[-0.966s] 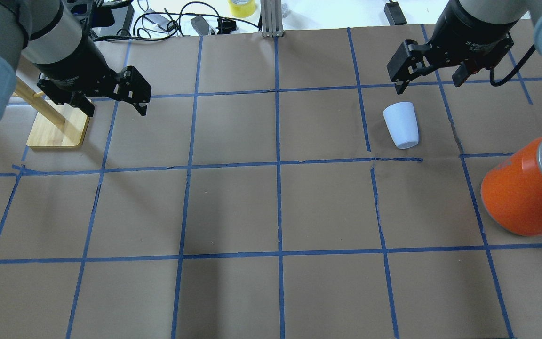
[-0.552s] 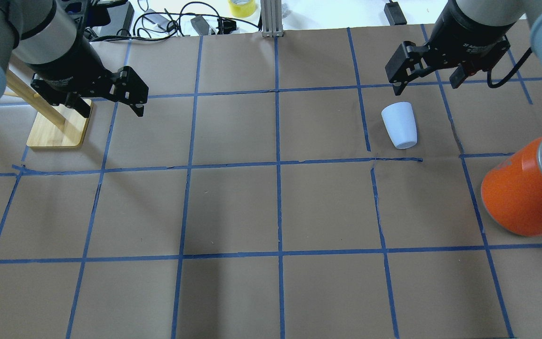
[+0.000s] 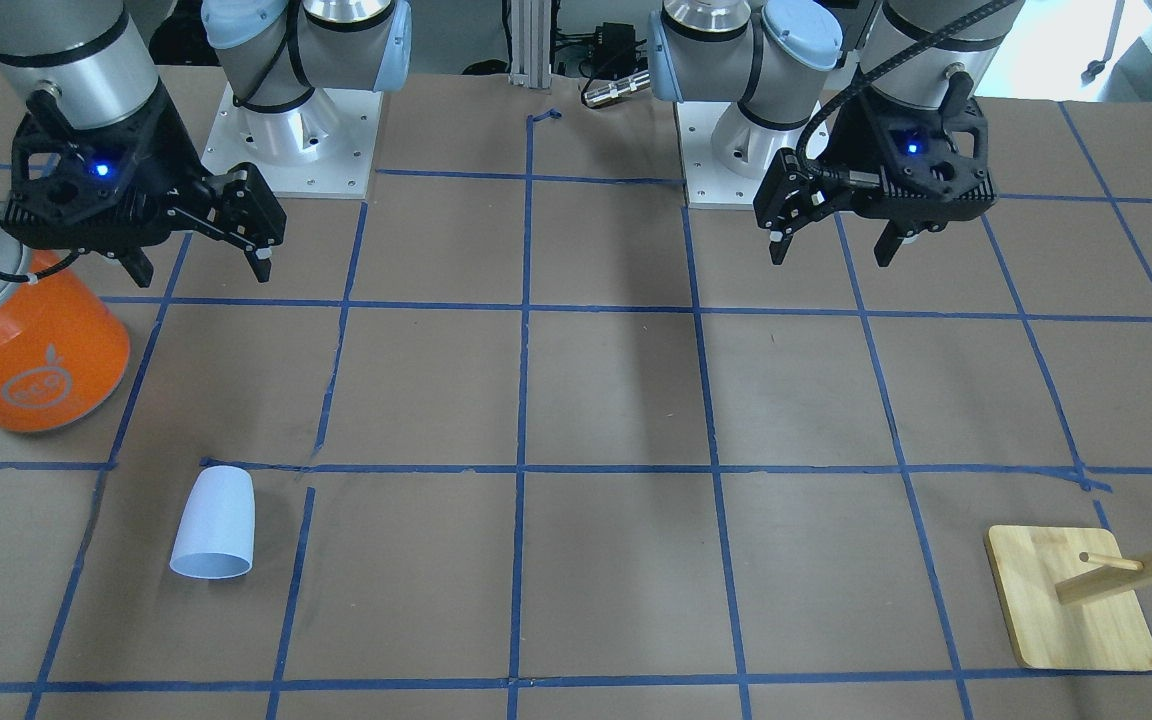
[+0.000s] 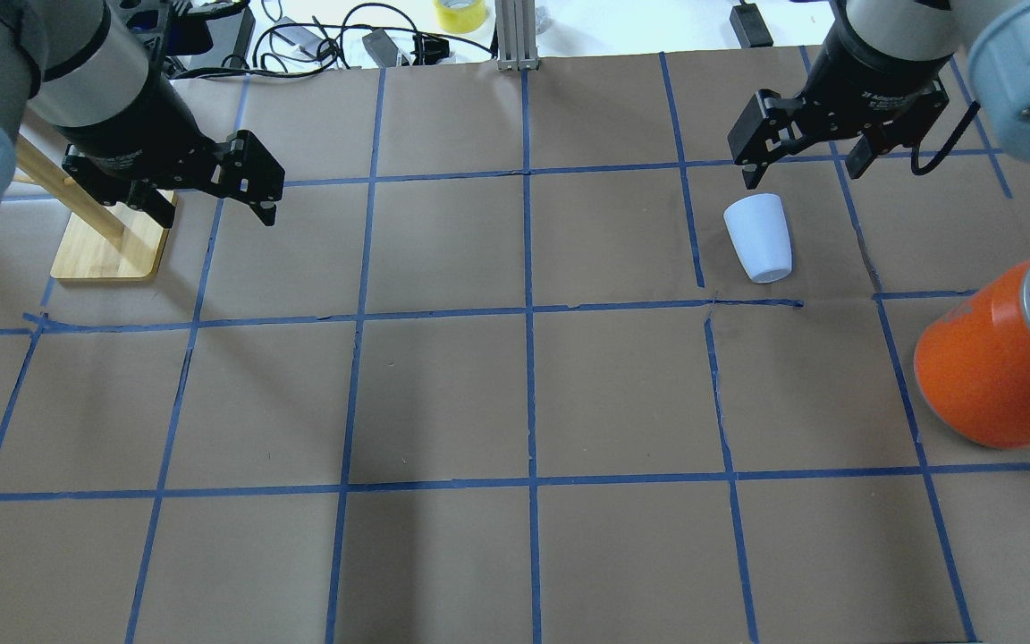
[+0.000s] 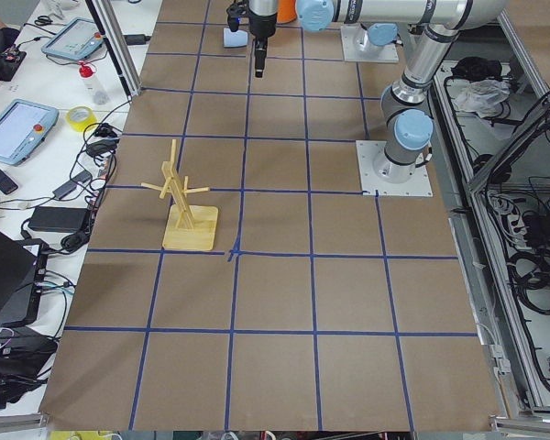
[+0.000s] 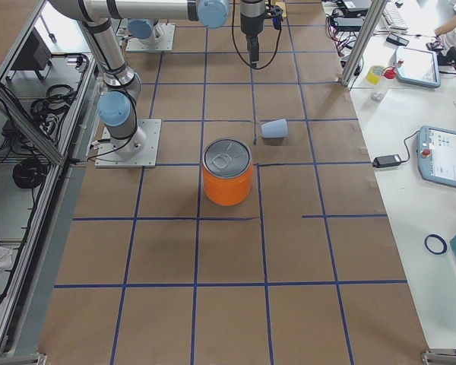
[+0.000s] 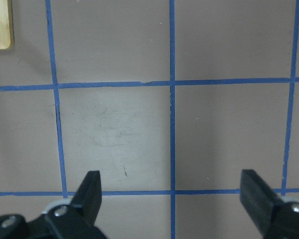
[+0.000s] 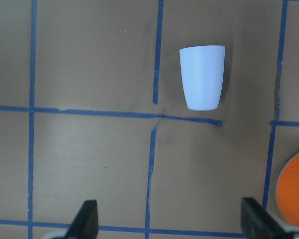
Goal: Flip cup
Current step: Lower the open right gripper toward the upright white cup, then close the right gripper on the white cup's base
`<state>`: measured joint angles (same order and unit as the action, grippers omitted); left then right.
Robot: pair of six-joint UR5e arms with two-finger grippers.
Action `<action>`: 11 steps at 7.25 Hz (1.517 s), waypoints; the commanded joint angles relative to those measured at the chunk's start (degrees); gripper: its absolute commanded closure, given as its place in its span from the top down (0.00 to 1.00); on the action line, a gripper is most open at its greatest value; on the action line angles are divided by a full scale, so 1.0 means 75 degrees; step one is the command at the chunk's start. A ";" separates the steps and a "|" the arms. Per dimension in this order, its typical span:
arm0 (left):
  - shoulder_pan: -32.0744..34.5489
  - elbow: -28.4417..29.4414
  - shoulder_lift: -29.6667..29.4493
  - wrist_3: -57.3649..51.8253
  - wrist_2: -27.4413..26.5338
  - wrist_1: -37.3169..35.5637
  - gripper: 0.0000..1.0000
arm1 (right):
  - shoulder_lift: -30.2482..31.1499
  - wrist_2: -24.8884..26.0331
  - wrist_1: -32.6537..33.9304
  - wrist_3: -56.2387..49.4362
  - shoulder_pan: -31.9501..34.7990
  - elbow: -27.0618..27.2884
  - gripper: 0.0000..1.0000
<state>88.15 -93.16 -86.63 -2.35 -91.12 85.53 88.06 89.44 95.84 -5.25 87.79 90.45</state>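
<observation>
The cup (image 4: 758,237) is a small pale lavender-blue tumbler that lies on its side on the brown paper, its wide mouth pointing away from the robot. It also shows in the front view (image 3: 214,523), the right wrist view (image 8: 202,77) and the right side view (image 6: 274,128). My right gripper (image 4: 803,170) hovers open and empty on the near side of the cup and high above it, not touching it; it also shows in the front view (image 3: 203,272). My left gripper (image 4: 215,215) is open and empty far to the left, near the wooden stand.
A large orange can (image 4: 998,358) with a silver top stands at the right edge, nearer the robot than the cup. A wooden peg stand (image 4: 108,241) sits at the far left. Cables and a tape roll (image 4: 460,13) lie beyond the table's far edge.
My right gripper has drifted a little to the left and down, still open. The left gripper has stayed in place. The cup stays almost where it was.
</observation>
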 commanded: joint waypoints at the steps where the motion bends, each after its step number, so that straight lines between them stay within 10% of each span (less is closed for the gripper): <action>1: 0.0000 -0.0024 -0.0004 -0.0061 -0.0004 -0.0037 1.00 | -0.1119 0.0457 0.1264 0.0150 -0.0173 -0.0002 1.00; 11: 0.0000 -0.0130 -0.0005 -0.0073 -0.0004 -0.0037 1.00 | -0.3583 0.0613 0.4690 -0.0214 -0.0608 0.0982 1.00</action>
<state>88.14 -93.80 -86.74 -2.91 -91.20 85.49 62.96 94.09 128.70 -7.02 83.35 97.66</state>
